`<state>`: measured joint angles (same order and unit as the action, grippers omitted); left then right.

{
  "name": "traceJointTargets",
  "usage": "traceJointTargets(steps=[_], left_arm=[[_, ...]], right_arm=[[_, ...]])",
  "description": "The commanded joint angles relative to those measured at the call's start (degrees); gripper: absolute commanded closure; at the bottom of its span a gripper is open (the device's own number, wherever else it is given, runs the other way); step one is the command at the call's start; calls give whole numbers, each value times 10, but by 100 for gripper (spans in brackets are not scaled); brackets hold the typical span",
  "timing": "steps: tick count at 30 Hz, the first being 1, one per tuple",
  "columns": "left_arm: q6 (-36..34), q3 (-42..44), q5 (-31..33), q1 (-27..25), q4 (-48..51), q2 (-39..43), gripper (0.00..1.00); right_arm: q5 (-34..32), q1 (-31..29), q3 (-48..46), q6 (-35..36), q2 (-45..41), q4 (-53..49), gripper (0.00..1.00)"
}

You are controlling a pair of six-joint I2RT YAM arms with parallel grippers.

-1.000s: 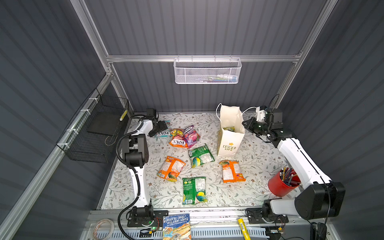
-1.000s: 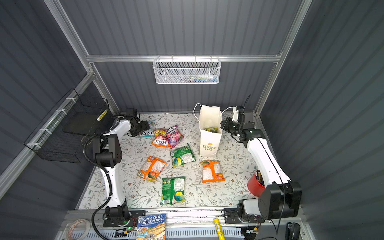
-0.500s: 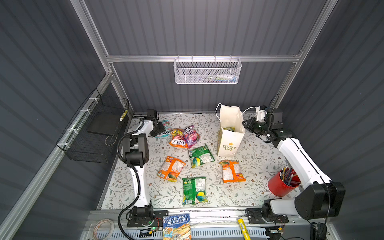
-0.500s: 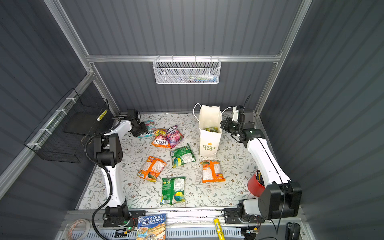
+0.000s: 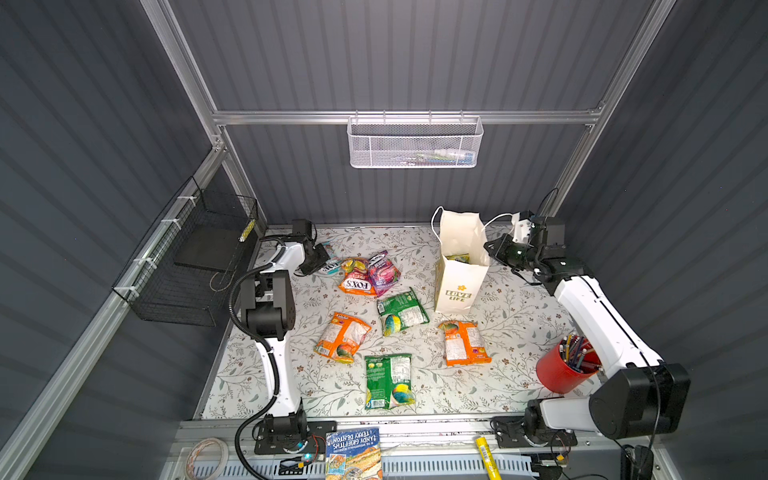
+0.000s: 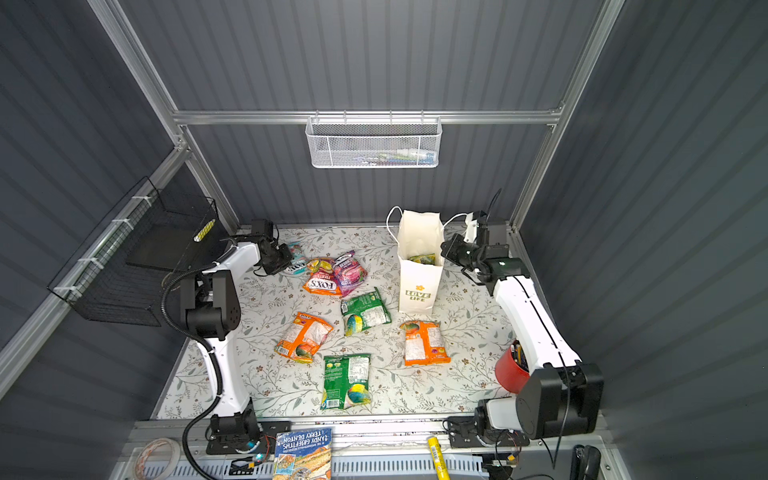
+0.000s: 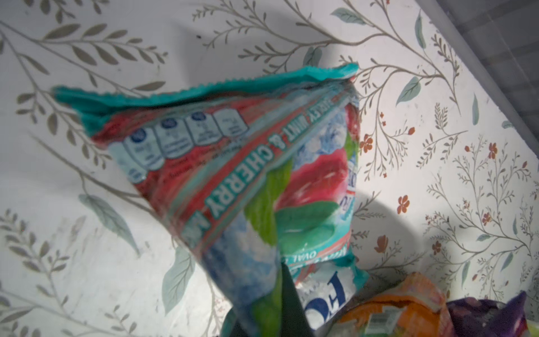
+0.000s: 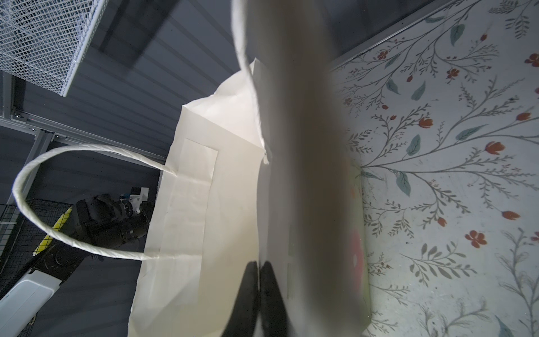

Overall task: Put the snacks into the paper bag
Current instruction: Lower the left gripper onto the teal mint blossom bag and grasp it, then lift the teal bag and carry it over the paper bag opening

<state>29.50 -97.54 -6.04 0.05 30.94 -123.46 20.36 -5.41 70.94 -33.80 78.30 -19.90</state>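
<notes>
- Left gripper [image 5: 321,261] is pinched tight on the teal packet [image 7: 233,175]: crinkly foil, red band, "CHERRY" lettering. It sits far-left on the floral mat [image 5: 511,316], just beside the orange FOX'S packet [image 5: 357,284].
- Right gripper [image 8: 259,267] is clamped closed on the paper bag [image 5: 457,286] rim. The white bag stands upright, "LOVE LIFE" showing.

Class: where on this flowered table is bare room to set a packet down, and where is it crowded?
Bare: the near-left corner beside the left arm's base; the strip between paper bag, right arm and red cup. Crowded: the middle packets and the far-left pile.
</notes>
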Motion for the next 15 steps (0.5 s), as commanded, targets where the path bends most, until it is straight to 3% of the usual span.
traceJointTargets(steps=[1, 15], left_arm=[[15, 14, 1, -1, 17, 45, 100], [10, 50, 19, -2, 23, 122, 100]], right_arm=[[6, -2, 9, 6, 1, 14, 100], [7, -2, 7, 6, -3, 13, 100]])
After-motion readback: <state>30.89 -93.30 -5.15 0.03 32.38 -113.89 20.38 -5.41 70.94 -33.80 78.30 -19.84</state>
